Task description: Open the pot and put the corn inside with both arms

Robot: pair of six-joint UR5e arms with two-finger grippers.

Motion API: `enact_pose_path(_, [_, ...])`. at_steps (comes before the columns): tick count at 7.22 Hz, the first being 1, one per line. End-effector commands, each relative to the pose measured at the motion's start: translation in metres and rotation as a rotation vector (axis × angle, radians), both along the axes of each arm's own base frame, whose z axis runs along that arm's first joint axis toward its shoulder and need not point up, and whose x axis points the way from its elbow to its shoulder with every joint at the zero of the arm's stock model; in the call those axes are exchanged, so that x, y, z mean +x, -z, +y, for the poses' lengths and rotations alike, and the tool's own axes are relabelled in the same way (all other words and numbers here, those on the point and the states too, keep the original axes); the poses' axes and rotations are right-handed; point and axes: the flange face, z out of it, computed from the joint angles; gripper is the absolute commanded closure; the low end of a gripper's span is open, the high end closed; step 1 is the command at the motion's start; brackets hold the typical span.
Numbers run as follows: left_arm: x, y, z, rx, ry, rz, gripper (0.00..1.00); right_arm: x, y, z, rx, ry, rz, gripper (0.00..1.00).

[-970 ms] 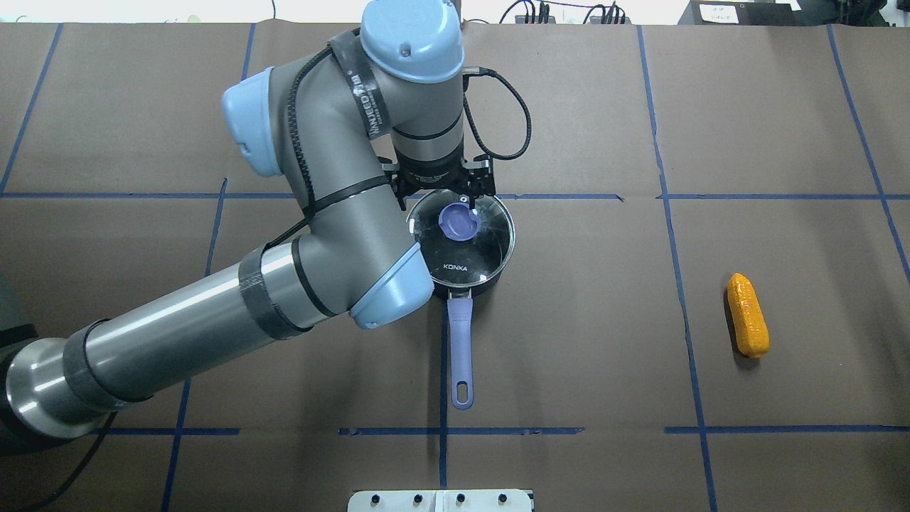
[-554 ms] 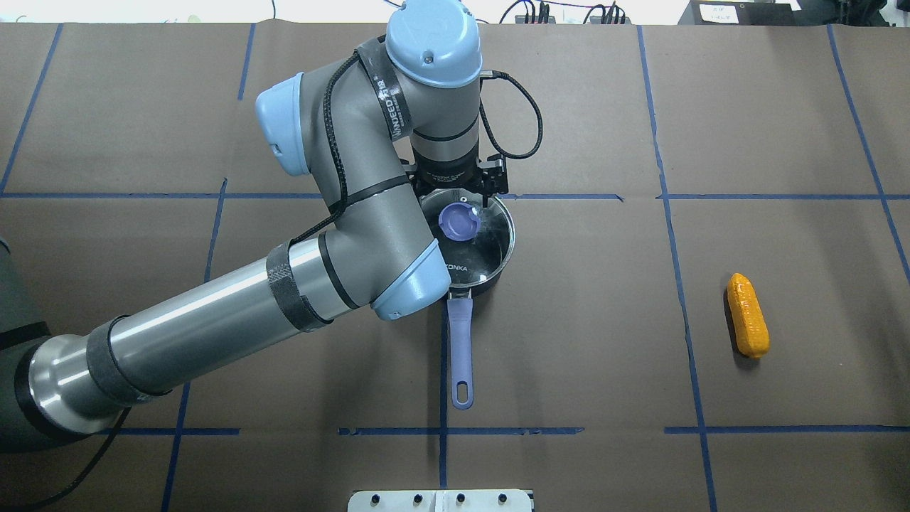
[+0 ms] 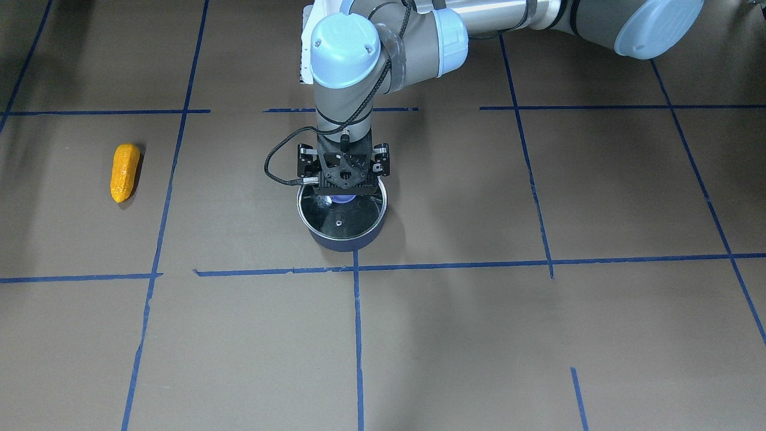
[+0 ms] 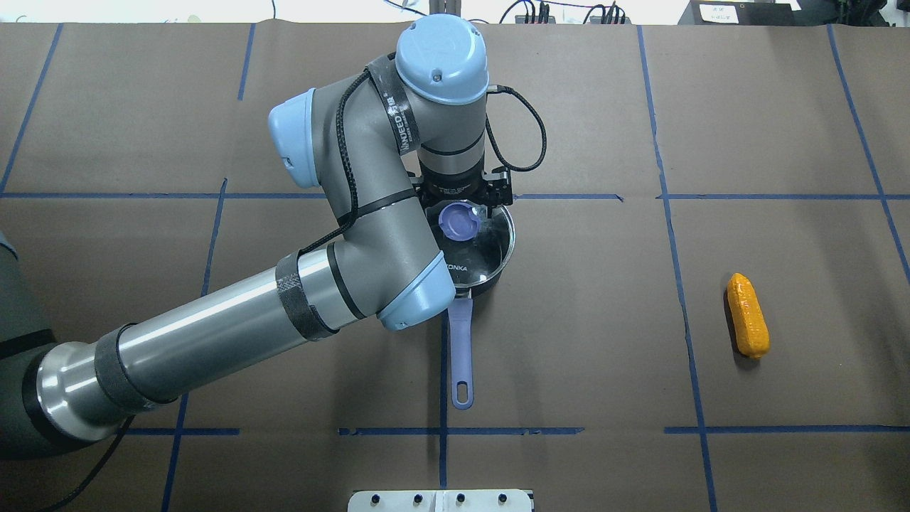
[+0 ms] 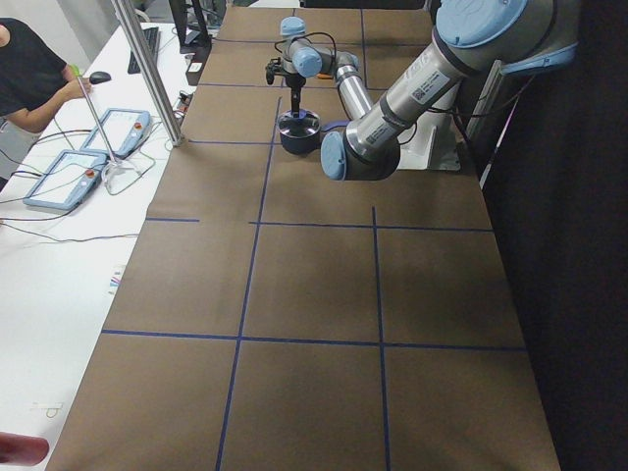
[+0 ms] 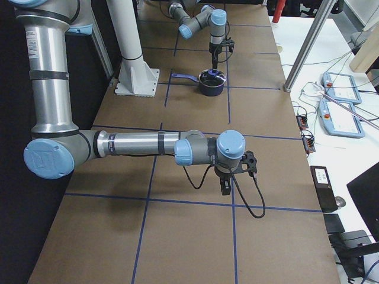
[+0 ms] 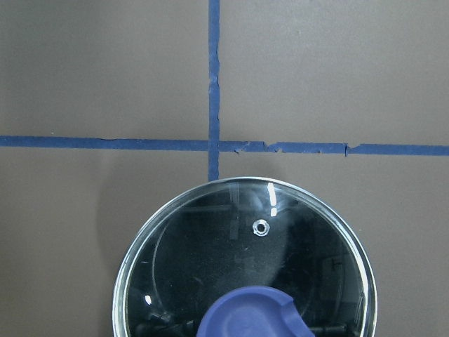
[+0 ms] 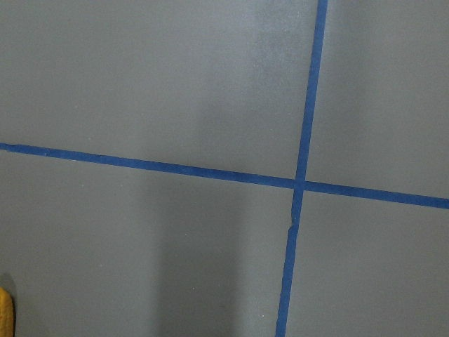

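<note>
The dark pot (image 4: 490, 281) stands mid-table with its glass lid (image 4: 490, 245) on and a purple knob (image 4: 458, 222); its purple handle (image 4: 461, 341) points toward the robot. My left gripper (image 4: 461, 206) hangs just above the knob, jaws apart and empty; it also shows in the front view (image 3: 343, 193). The left wrist view shows the lid (image 7: 245, 246) and knob (image 7: 252, 316) below. The orange corn (image 4: 747, 315) lies far right on the table. My right gripper (image 6: 227, 188) shows only in the right side view, low over the table; it is empty, but I cannot tell whether it is open or closed.
Blue tape lines (image 4: 682, 299) divide the brown table cover. A white base plate (image 4: 441, 500) sits at the near edge. A sliver of the corn (image 8: 3, 312) shows at the right wrist view's bottom left corner. Operators' tablets (image 5: 88, 162) lie on a side table.
My left arm has moved slightly to the right, lowering its gripper a little over the knob. The pot, lid and corn have not moved.
</note>
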Motion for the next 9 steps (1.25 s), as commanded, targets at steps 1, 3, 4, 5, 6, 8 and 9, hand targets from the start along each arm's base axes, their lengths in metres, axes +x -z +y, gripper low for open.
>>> enact_pose_path(1, [0.008,-0.006,0.002,0.005,0.005,-0.017,0.00,0.000,0.000,0.000,0.000,0.000,0.000,0.00])
enact_pose_path(3, [0.017,-0.014,-0.002,0.010,0.005,-0.012,0.00,0.000,-0.001,0.000,-0.002,0.000,0.000,0.00])
enact_pose_path(4, [0.018,-0.015,-0.002,0.011,0.005,-0.011,0.00,0.000,-0.001,0.000,-0.003,0.000,0.000,0.00])
enact_pose_path(5, [0.021,-0.017,0.000,0.011,0.001,-0.012,0.00,0.000,-0.001,0.000,-0.003,0.000,0.000,0.00])
enact_pose_path(6, [0.023,-0.017,0.003,0.011,-0.004,-0.012,0.00,0.000,-0.002,0.000,-0.004,0.001,0.000,0.00])
enact_pose_path(8, [0.025,-0.019,0.004,0.009,-0.007,-0.014,0.00,0.000,-0.002,-0.001,-0.003,0.000,0.002,0.00])
enact_pose_path(9, [0.024,-0.017,0.005,0.009,-0.006,-0.012,0.10,0.000,-0.001,-0.001,-0.002,0.000,0.002,0.00])
